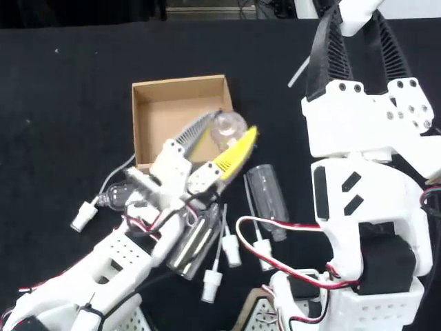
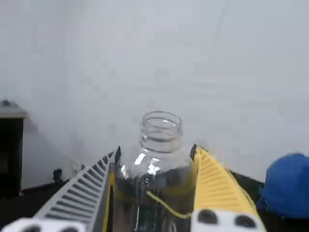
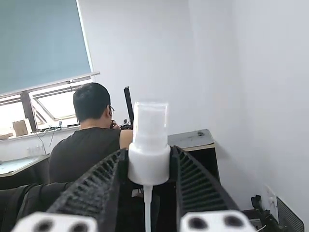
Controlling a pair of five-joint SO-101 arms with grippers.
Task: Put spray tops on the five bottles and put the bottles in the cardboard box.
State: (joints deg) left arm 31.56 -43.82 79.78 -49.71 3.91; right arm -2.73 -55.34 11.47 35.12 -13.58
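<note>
Near, on tabletop [image 1: 62, 103]: loose spray tops [image 1: 231, 249], three clear bottles [image 1: 267, 200] lying. Further, left fingers [image 1: 248, 136] clamped on open-necked bottle [image 2: 161, 128] (no top on it), over cardboard box [image 1: 148, 110] edge. Farthest, right fingers [image 3: 183, 166] pinch spray top [image 3: 149, 130], raised.

Office, window blind [image 3: 38, 43], white walls [image 3: 231, 72]

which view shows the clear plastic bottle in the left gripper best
The left wrist view: the clear plastic bottle sits close up, its open threaded neck plain between the fingers of the left gripper. The high view gives its round top from above.
</note>
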